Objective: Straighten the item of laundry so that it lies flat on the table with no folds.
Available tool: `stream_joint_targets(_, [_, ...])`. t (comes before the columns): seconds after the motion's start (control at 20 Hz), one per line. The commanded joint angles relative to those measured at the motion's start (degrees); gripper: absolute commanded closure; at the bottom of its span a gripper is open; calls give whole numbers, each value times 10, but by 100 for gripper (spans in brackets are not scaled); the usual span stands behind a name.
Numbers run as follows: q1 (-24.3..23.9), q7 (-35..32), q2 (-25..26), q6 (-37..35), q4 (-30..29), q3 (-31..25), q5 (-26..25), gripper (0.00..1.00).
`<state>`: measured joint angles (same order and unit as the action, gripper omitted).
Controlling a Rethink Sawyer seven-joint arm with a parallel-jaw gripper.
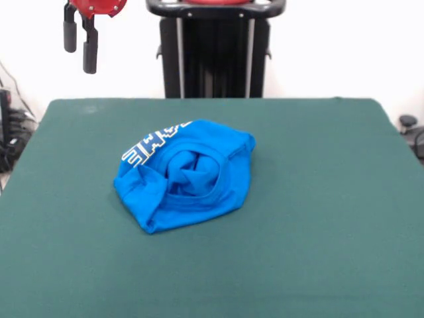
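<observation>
- The gripper [80,48] hangs at the upper left of the front view, high above the table's far left corner. Its two dark fingers [90,46] stand apart with a clear gap between them, and nothing is held.
- The gripper is well apart from the shirt and touches nothing.
- The blue T-shirt [184,173] lies a little left of the middle of the green table [318,218], bunched into a rounded heap.
- The cloth is folded over on itself several times. A twisted knot of fabric sits in the middle of the heap, ringed by what looks like a hem or the neck opening.
- A strip of white lettering [154,144] shows along the heap's upper left edge, partly wrapped under, so only fragments can be read.
- No sleeve can be made out clearly, and the shirt's outline is not that of a spread garment.
- Judged from this, the straightening has not visibly begun: the whole shirt remains to be opened out and smoothed.
- The table offers ample bare surface on every side for spreading it.
</observation>
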<state>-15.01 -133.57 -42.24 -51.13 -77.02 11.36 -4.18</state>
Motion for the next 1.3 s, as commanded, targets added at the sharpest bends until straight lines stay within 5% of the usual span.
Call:
stream_joint_targets(0.05, [-35, 123, 1, -140, 1, -63, -20, 0])
stream_joint_targets(1.3, [-43, 51, 104, -74, 49, -111, -19, 0])
